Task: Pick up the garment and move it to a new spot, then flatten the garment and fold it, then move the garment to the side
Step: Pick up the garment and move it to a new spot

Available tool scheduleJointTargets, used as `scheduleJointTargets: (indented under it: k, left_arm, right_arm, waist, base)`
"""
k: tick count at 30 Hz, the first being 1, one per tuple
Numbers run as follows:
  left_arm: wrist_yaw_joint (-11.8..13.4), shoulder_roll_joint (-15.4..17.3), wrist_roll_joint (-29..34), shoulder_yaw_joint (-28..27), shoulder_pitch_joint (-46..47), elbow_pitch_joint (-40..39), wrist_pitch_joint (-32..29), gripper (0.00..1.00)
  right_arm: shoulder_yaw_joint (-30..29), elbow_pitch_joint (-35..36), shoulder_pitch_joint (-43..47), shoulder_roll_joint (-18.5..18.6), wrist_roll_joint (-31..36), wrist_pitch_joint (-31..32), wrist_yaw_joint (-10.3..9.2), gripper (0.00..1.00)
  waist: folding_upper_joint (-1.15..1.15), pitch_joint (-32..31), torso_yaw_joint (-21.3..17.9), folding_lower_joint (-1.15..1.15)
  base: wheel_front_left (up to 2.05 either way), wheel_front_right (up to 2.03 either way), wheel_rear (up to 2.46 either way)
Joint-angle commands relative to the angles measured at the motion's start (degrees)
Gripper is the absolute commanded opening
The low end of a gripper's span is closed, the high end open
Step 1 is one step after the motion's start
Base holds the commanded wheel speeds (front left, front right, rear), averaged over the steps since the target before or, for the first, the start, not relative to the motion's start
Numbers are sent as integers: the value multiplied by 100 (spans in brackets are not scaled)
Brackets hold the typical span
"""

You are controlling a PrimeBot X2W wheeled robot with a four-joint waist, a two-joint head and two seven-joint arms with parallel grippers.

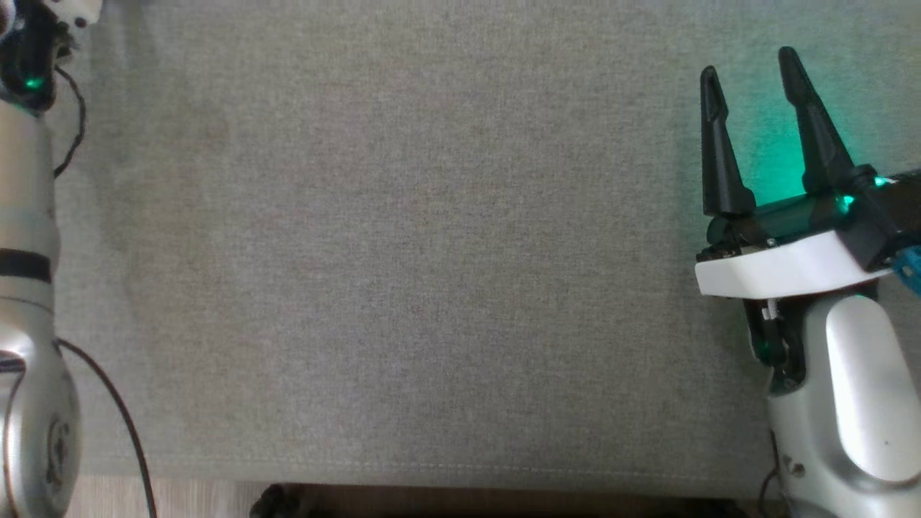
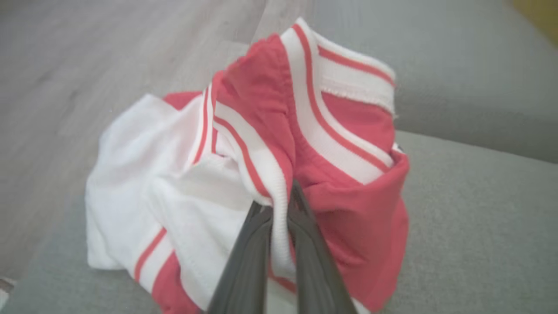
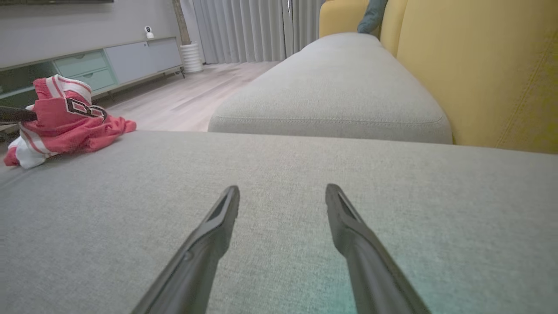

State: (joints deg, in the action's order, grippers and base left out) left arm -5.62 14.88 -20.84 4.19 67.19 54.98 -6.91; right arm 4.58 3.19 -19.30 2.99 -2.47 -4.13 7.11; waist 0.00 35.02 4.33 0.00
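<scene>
Pickup is the step in hand; the left gripper (image 2: 279, 198) pinches a white hem of the garment (image 2: 348, 218), heaped just beyond its fingertips on the cushion (image 2: 479, 218); the right gripper (image 3: 283, 196) stands wide, empty, well apart; next, likely a clean lift and carry.

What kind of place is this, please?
Most likely a home living room: a grey sofa with yellow back cushions, a low cabinet along the wall, and long curtains.

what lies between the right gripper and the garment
Only bare grey cushion: in the right wrist view it stretches from the right gripper to the garment at that view's left.
</scene>
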Motion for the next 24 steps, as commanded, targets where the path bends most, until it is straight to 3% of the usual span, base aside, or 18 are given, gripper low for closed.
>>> scheduleJointTargets:
  k: [1, 6, 13, 18, 24]
  left_arm:
    - [-2, 437, 24, -90, 123, -176, 147, 0]
    - [-63, 491, 76, 27, 219, -235, 664, 0]
    - [-161, 377, 50, 410, 167, -453, 805, 0]
    - [-180, 235, -104, 647, 85, -751, 746, 0]
    - [-185, -196, -698, 1202, -181, -1856, 392, 0]
  right_arm:
    - [139, 177, 97, -12, -21, -63, 37, 100]
    - [165, -20, 179, -12, -125, -174, 37, 100]
    - [136, -370, 421, -12, -340, -350, 37, 100]
    - [63, -593, 581, -12, -505, -473, 37, 100]
    - [-110, -874, 881, -12, -731, -643, 37, 100]
  waist:
    - [0, -158, 10, 0]
    - [0, -719, 54, 0]
    - [0, -1646, 21, 0]
    - [0, -2212, -85, 0]
    - [0, -2920, -337, 0]
  base:
    - [0, 0, 0]
    - [0, 0, 0]
    - [0, 0, 0]
    - [0, 0, 0]
    - [0, 0, 0]
